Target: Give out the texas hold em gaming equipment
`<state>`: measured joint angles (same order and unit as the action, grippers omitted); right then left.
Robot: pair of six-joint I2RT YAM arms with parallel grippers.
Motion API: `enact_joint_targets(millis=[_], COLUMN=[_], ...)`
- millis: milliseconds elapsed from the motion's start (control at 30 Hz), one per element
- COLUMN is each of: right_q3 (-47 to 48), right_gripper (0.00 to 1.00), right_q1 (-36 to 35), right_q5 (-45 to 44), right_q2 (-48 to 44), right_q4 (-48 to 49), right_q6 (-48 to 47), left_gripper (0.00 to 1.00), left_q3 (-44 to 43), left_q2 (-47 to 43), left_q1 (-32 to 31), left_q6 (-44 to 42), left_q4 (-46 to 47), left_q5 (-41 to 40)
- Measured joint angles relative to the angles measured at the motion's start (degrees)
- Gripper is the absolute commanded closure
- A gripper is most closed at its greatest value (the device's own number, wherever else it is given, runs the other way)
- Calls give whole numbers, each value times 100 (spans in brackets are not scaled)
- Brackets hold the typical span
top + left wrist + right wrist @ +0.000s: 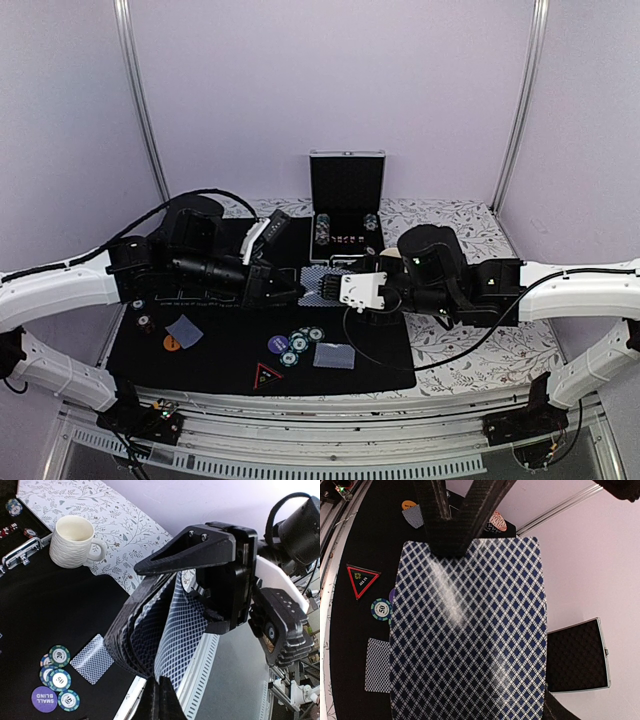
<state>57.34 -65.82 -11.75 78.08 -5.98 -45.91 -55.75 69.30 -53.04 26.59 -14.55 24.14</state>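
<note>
Five chips, one purple button

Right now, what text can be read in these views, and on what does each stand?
"SMALL BLIND": purple button.
"ALL IN": red-edged triangle marker.
"50": green-and-white chip.
Orange button: print too small to read.

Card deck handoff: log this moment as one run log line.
phase: card draw | left hand: shut on outer card | right hand: holding deck above black mat | laid out: chips, small blind button
</note>
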Motion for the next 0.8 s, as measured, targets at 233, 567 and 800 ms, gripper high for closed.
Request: enact_joint_targets(millis=[233,567,800], right_q3=[-4,-157,-190], right_gripper=[45,45,45], right_q1=[7,131,184], right_q5=[0,7,13], right_q2=[0,-66,-76], right_q4=[2,52,131], right_q6=[4,74,111], left_gripper=[100,100,100], left_q3=[0,96,118], left_q2=[-39,-855,-1248], left_q1=[24,216,837], left_q6=[-20,-17,4], left_q4=[-46,-74,-702], left_q5=[-7,-44,-291])
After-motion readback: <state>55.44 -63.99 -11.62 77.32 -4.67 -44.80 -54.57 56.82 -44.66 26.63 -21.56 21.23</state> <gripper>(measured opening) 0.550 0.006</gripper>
